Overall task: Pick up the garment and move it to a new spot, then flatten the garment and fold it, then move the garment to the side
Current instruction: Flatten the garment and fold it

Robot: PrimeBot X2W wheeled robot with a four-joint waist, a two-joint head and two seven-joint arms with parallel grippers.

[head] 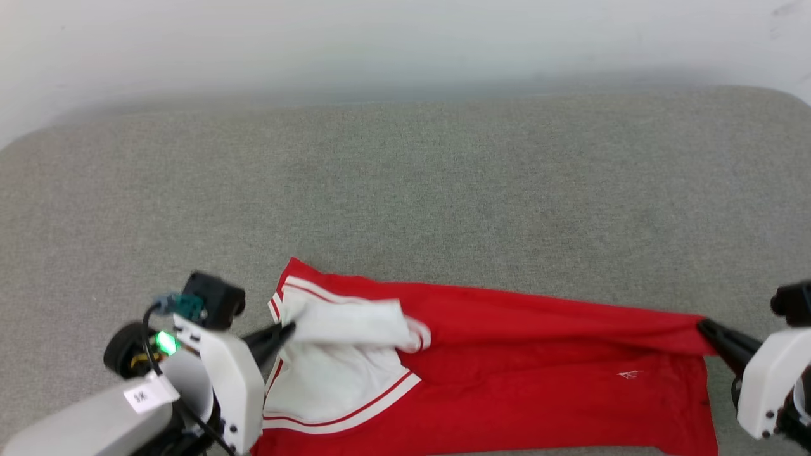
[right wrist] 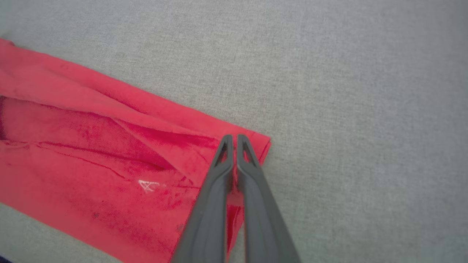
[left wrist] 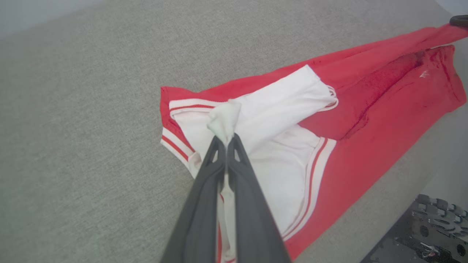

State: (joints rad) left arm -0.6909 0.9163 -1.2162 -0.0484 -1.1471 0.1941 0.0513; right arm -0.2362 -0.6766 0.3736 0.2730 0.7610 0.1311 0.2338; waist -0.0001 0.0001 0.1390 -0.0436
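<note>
The red jersey T-shirt [head: 507, 354] lies along the near side of the grey fabric-covered tabletop [head: 405, 190], stretched between the two hands. The left hand [head: 288, 329] is pinched shut on a small tuft of the white sleeve [head: 342, 323]. The right hand [head: 702, 326] is pinched shut on the red hem corner [right wrist: 261, 144].

The left grip looks the weaker one. It bites only a bunch of sleeve cloth, so a firm pull could slip it free, or drag the sleeve out while the body lags. The shirt is doubled over lengthwise with a long ridge running between the hands. Pulling the ends apart may tighten that crease rather than spread it. The near edge sits close to the tabletop's rim, so slack cloth could slide off.

The shirt's lower part is cut off at the bottom of the head view and partly covered by the left forearm. I cannot tell which face is up, where the collar is, or how many layers each hand holds. A dark ribbed part [left wrist: 435, 226] in the left wrist view's corner is hard to identify.
</note>
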